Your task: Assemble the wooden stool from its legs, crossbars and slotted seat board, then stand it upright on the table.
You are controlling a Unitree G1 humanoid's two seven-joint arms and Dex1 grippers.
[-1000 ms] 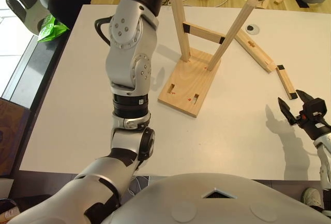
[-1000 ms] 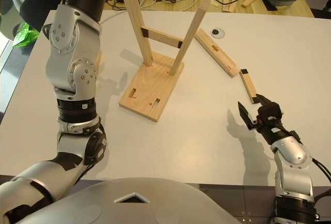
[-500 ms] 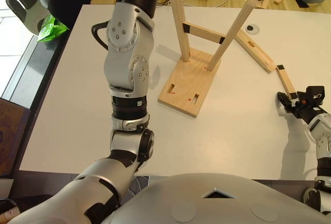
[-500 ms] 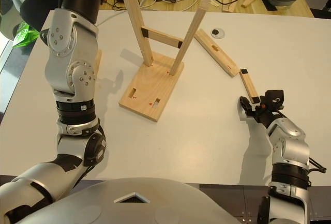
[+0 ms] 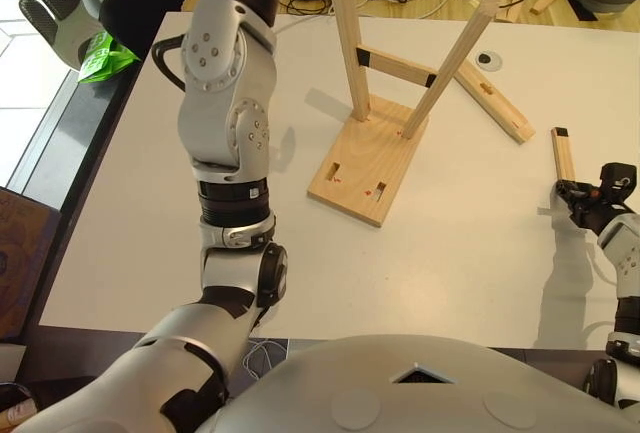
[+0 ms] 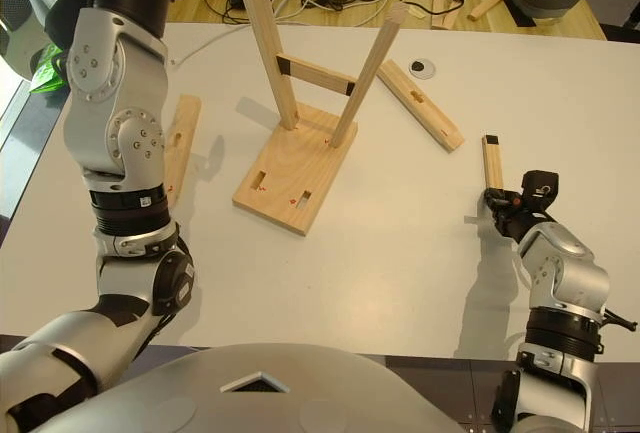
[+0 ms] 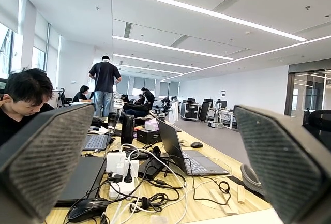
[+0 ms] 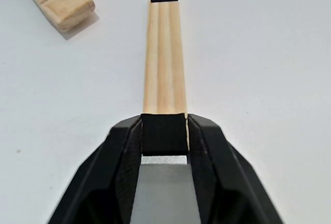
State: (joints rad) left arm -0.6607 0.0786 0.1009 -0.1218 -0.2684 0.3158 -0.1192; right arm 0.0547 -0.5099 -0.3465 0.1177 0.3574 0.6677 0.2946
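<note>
Stool sub-assembly (image 6: 300, 123) sits upside down near the middle of the white surface (image 6: 400, 253). Its seat board (image 6: 285, 178) lies flat, with two legs (image 6: 268, 48) plugged into the far slots and leaning apart. One black-tipped crossbar (image 6: 315, 75) joins them. The two near slots (image 6: 256, 181) are empty.

We note two more legs lying flat. The right loose leg (image 6: 425, 103) is beyond the board, and the left loose leg (image 6: 180, 138) is partly behind the left arm. The second crossbar (image 6: 491, 161) lies well to the right, apart from the rest.

The right end effector (image 8: 164, 133) is clamped on the near black end of the second crossbar, low at the surface. The left end effector (image 7: 165, 146) is held high and faces the room, its pads (image 7: 46, 151) spread wide with nothing between them.

Step in hand, as we judge it, is picking up the second crossbar. The next move calls for lifting it level and mating its end with a loose leg's mortise. Gripping at one end leaves a long lever, so slip or twist is the risk.
</note>
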